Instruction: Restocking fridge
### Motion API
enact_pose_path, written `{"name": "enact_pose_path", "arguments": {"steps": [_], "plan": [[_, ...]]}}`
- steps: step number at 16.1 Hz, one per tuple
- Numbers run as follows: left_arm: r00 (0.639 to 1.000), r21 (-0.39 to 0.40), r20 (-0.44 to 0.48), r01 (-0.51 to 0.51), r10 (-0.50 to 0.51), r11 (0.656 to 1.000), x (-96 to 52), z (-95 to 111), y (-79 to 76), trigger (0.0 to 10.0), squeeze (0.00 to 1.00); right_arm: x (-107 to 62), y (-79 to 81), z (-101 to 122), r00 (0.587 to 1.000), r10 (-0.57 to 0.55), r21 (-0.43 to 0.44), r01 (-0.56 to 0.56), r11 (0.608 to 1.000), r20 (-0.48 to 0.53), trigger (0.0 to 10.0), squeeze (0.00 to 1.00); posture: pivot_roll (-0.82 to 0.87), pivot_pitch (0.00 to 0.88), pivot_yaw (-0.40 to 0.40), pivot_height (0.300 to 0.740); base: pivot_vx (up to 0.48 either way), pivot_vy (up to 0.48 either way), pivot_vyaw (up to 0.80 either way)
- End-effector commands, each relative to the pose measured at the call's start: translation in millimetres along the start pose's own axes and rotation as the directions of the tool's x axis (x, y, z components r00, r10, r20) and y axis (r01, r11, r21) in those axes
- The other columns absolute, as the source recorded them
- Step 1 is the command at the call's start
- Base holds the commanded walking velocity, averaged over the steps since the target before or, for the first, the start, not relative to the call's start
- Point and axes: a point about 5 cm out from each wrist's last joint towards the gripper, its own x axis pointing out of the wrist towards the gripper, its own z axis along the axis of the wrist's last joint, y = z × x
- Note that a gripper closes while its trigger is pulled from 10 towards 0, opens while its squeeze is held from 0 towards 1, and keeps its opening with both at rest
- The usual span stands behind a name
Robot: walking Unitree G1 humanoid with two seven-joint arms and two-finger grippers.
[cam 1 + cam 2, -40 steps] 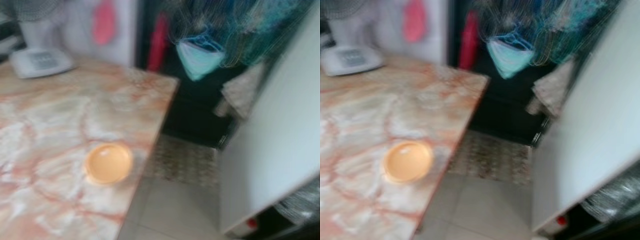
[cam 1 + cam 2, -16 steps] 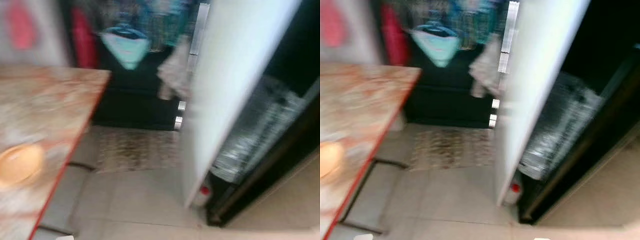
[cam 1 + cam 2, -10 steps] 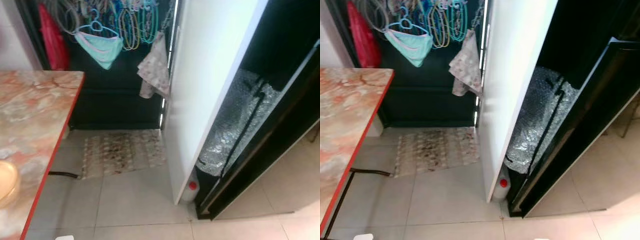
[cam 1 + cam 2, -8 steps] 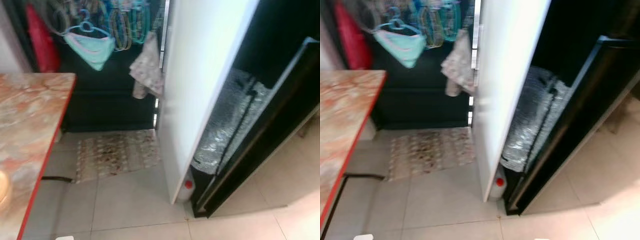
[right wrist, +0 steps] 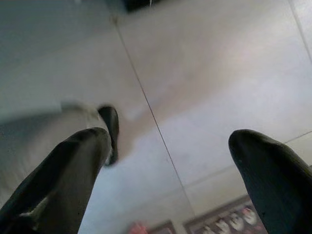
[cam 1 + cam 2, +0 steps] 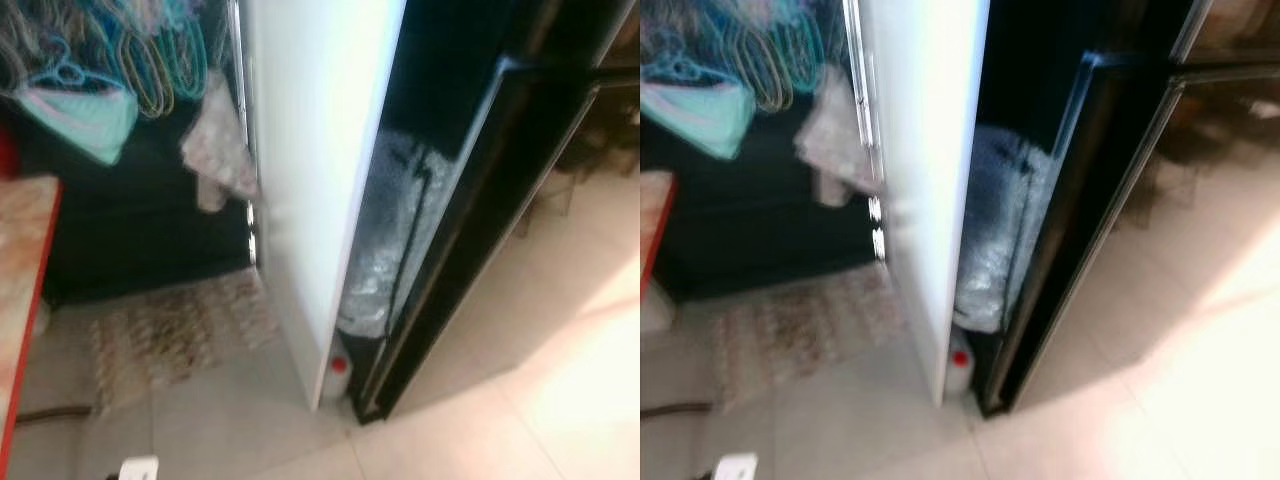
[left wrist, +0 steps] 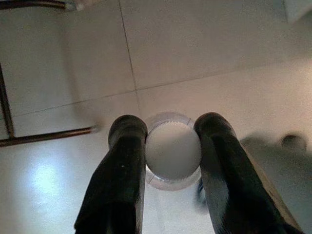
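A tall white panel point(image 6: 320, 150) stands in the middle of the head views, blurred. Pressed against its right side is a black glossy fridge point(image 6: 470, 210), with silvery bubble wrap point(image 6: 385, 250) in the gap between them. In the left wrist view, my left gripper point(image 7: 171, 155) is shut on a small clear round container with a white top point(image 7: 173, 150), held over the tiled floor. My right gripper point(image 5: 170, 170) hangs open over the floor with nothing between its fingers.
A small red-capped bottle point(image 6: 338, 372) stands on the floor at the white panel's foot. A patterned mat point(image 6: 170, 335) lies to the left, below hangers and cloths point(image 6: 100, 70). The marble table's red edge point(image 6: 22, 290) shows at far left. Pale tiled floor point(image 6: 520, 400) spreads to the right.
The view has swung to the right: the marble table and its orange bowl have slid out on the left, and the white panel and black fridge now stand in the middle.
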Motion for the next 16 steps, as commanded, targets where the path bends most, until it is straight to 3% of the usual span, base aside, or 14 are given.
{"name": "enact_pose_path", "arguments": {"steps": [1, 16], "plan": [[0.999, 0.047, -0.033, 0.001, 0.0, 0.999, -2.2, -8.6, 5.1, 10.0, 0.0, 0.5, 3.3, 0.0, 1.0, 0.008, -0.003, -0.008, 1.0, 0.002, 10.0, 0.0, 0.16, 0.0, -0.048, 0.74, 0.0, -0.262, -0.76], [1.0, 0.032, -0.026, 0.002, -0.001, 0.999, -2.6, -8.8, 6.9, 10.0, 0.0, 0.7, 5.4, -1.1, 1.0, 0.01, 0.004, -0.01, 1.0, 0.001, 10.0, 0.0, 0.16, 0.0, -0.042, 0.74, 0.0, 0.0, -0.75]]}}
